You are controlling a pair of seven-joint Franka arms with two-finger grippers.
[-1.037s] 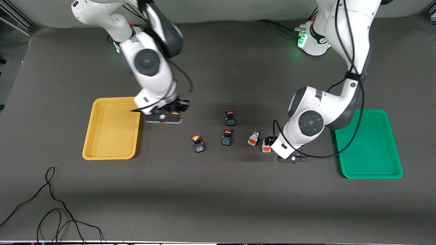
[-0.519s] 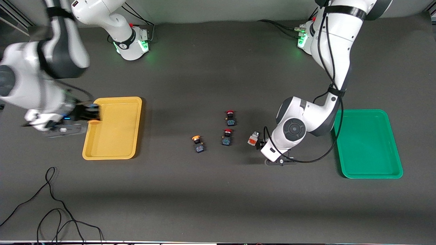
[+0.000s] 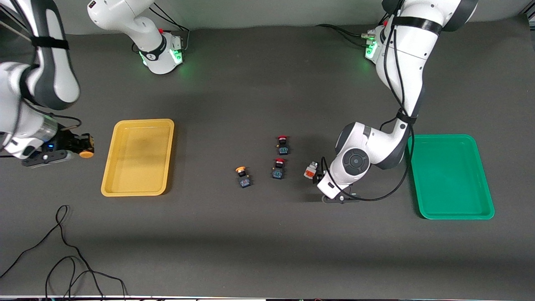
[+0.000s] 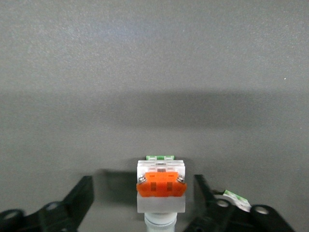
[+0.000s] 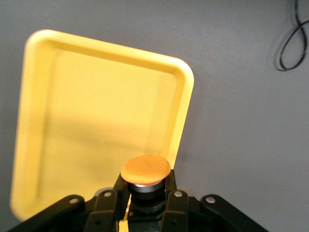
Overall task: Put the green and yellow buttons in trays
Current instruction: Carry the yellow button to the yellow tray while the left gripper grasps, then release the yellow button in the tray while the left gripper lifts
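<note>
My right gripper [image 3: 82, 144] is shut on a black-bodied button with a yellow-orange cap [image 3: 86, 154] and holds it just outside the yellow tray [image 3: 138, 163], toward the right arm's end of the table. In the right wrist view the cap [image 5: 145, 168] sits between the fingers of that gripper [image 5: 145, 193], with the yellow tray [image 5: 96, 121] beside it. My left gripper [image 3: 322, 179] is low and open around a white-bodied button with an orange block [image 4: 161, 186], without touching it; this button is hidden in the front view. A second white-bodied button [image 3: 310, 170] lies beside it. Another yellow-capped button [image 3: 242, 175] stands mid-table. The green tray [image 3: 451, 179] holds nothing.
Two black-bodied buttons with red caps [image 3: 283, 144] [image 3: 278, 167] stand between the yellow-capped and white-bodied buttons. Black cables [image 3: 62, 255] lie near the front camera at the right arm's end.
My right gripper has carried the yellow-capped button across the yellow tray to its outer side. My left gripper has shifted over one white-bodied button, which is now hidden in the front view.
</note>
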